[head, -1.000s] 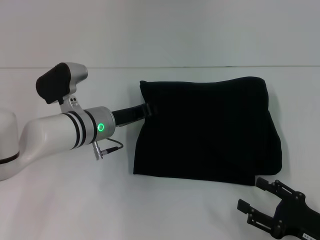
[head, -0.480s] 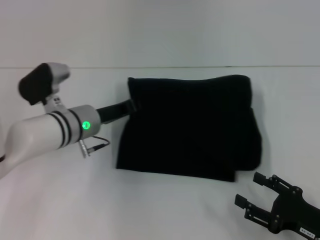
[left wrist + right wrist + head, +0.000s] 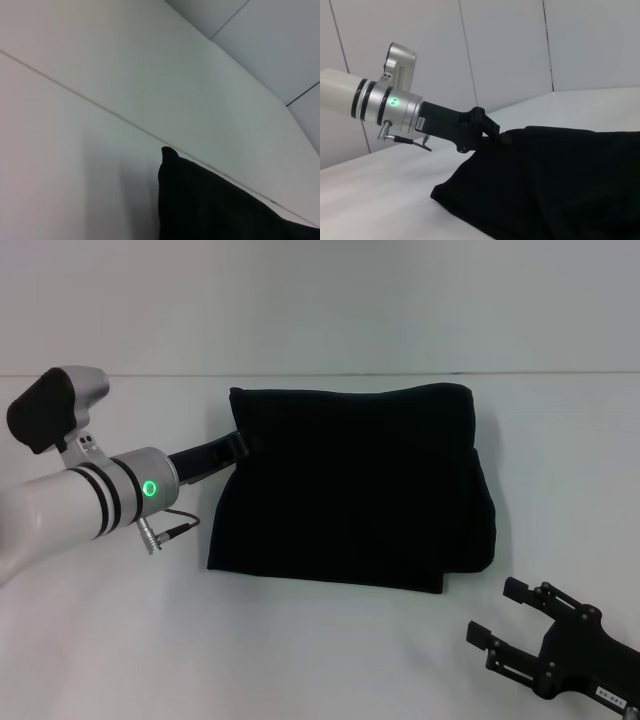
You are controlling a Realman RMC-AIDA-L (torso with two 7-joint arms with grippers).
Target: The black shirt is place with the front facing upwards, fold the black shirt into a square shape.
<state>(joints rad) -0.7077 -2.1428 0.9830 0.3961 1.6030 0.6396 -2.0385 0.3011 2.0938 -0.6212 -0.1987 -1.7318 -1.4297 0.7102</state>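
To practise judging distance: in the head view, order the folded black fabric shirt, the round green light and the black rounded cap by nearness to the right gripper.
1. Folded black fabric shirt, centre, just beyond the right gripper.
2. Round green light, on the left arm's wrist.
3. Black rounded cap, far left.

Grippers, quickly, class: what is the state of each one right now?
Left gripper: shut on the left edge of the black shirt.
Right gripper: open, holding nothing, near the front of the table.
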